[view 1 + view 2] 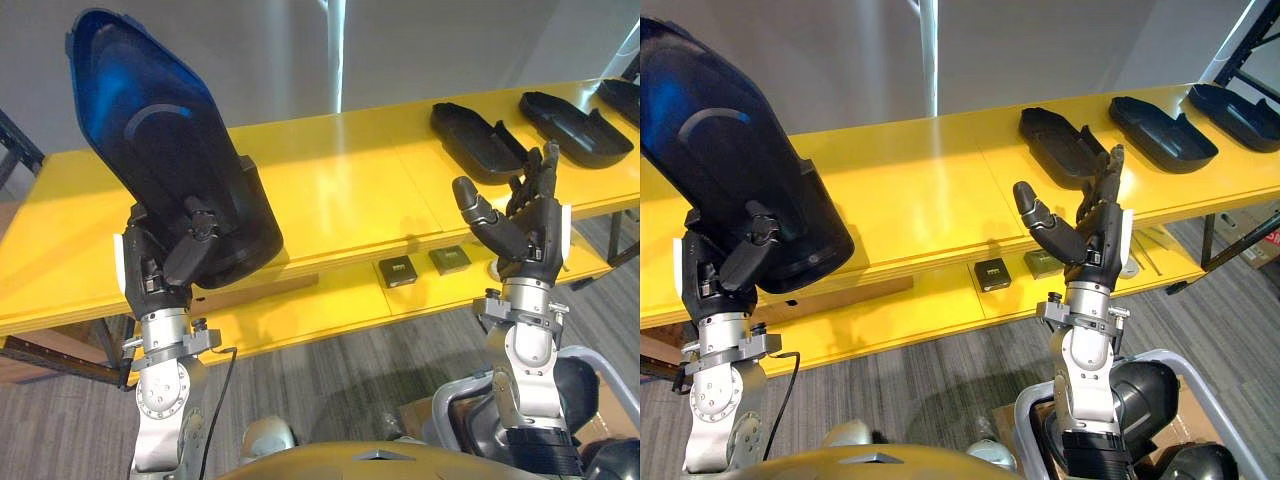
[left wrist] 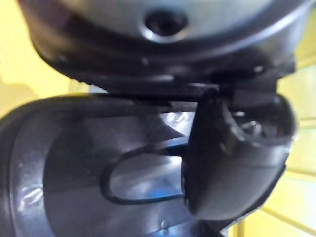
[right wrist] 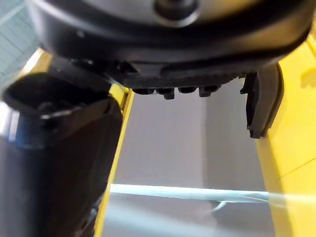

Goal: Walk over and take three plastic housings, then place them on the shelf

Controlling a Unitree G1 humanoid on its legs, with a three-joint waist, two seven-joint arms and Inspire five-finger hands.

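My left hand [image 1: 170, 262] is shut on a large black plastic housing [image 1: 160, 140], holding it upright and tilted in front of the yellow table [image 1: 330, 190]; its thumb [image 2: 232, 158] presses on the shell's glossy surface [image 2: 74, 173]. My right hand [image 1: 520, 225] is raised open, fingers straight, empty, just before the table's front edge. Three more black housings lie on the table at the far right: the nearest [image 1: 476, 138], a second [image 1: 575, 125], and a third [image 1: 620, 98] at the view's edge.
A lower yellow ledge [image 1: 330, 300] under the tabletop carries two small dark square parts [image 1: 398, 271] [image 1: 449, 260]. Grey wood-plank floor lies below. A grey wall stands behind the table, and dark frame bars [image 1: 20, 145] stand at the far left.
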